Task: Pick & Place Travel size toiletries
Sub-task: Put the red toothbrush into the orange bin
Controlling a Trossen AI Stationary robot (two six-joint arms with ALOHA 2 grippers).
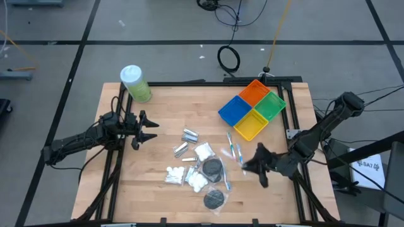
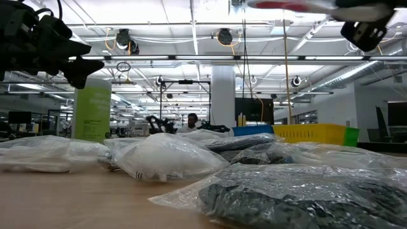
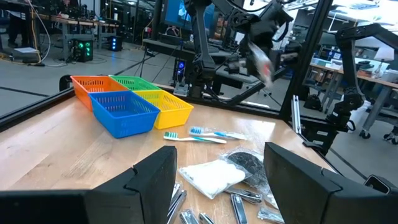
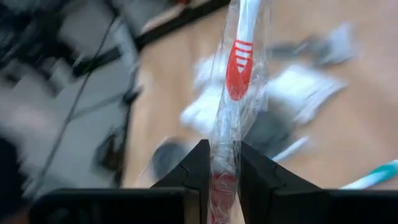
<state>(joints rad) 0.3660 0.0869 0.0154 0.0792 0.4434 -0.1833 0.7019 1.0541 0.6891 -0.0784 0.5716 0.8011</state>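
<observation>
Above the bench (image 1: 158,189), the right claw (image 4: 219,165) is clamped on a wrapped red-and-white toothbrush (image 4: 239,68), lifted over the pile near the coloured baskets (image 1: 252,108). This looks like the carry step; next it must swing over a basket and release. The left claw (image 1: 150,129) waits wide at the bench's left.

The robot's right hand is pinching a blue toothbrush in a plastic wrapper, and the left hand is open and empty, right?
Almost. The toothbrush pinched in the right hand is red and white, not blue, as the right wrist view shows. It is in a clear plastic wrapper. The blue toothbrushes lie on the table. The left hand is open and empty, as you said.
</observation>
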